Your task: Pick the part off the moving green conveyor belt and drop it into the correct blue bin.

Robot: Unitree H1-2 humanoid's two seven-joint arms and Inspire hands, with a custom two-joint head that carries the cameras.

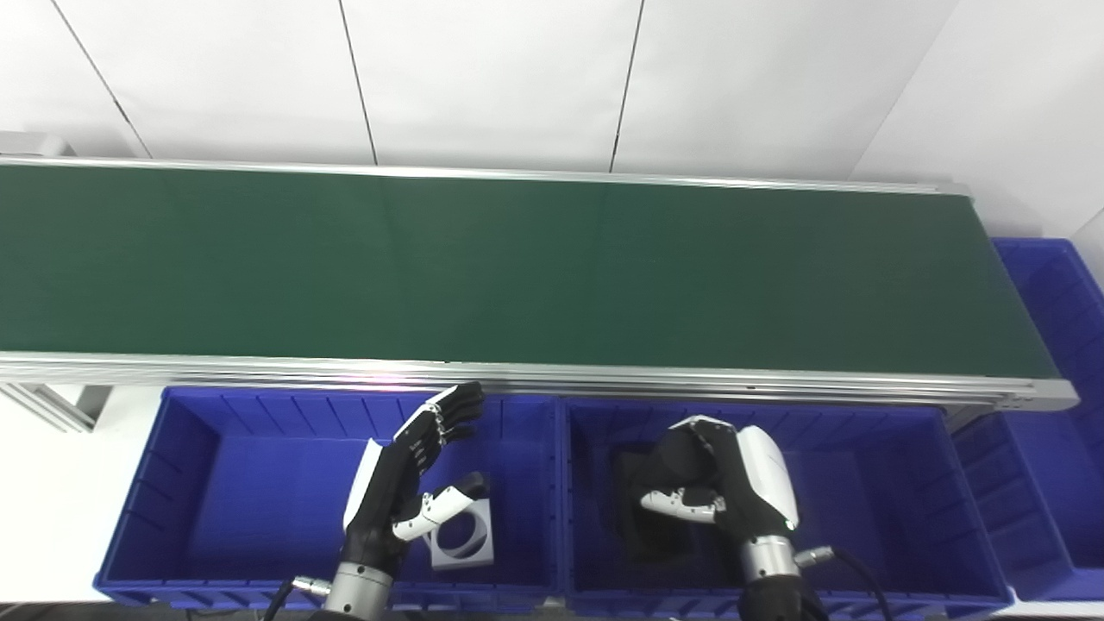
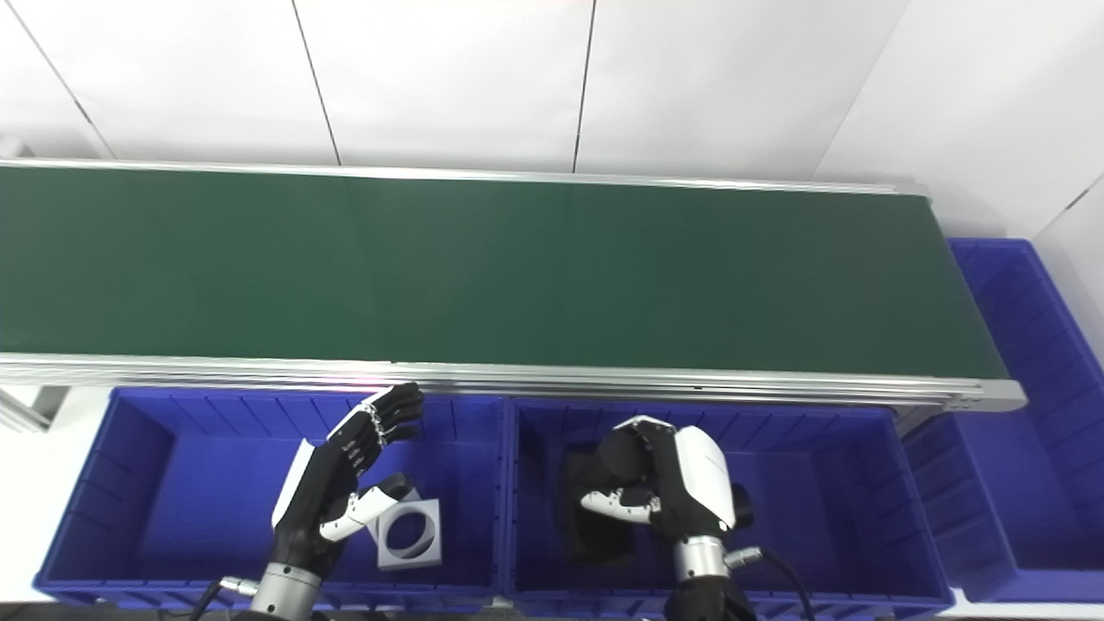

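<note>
- Conveyor belt bare, at twelve o'clock from both hands.
- Left hand spread, empty, above grey square part in left bin.
- Right hand curled over dark part; grip unclear.

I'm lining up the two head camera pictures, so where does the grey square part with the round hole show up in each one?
Left eye view: the grey square part lies in the left blue bin, lower centre-left, beside the left hand.
Right eye view: the same part sits further left in the picture.
Shared landmark: the divider between the two front bins, just right of the part in both.
</note>
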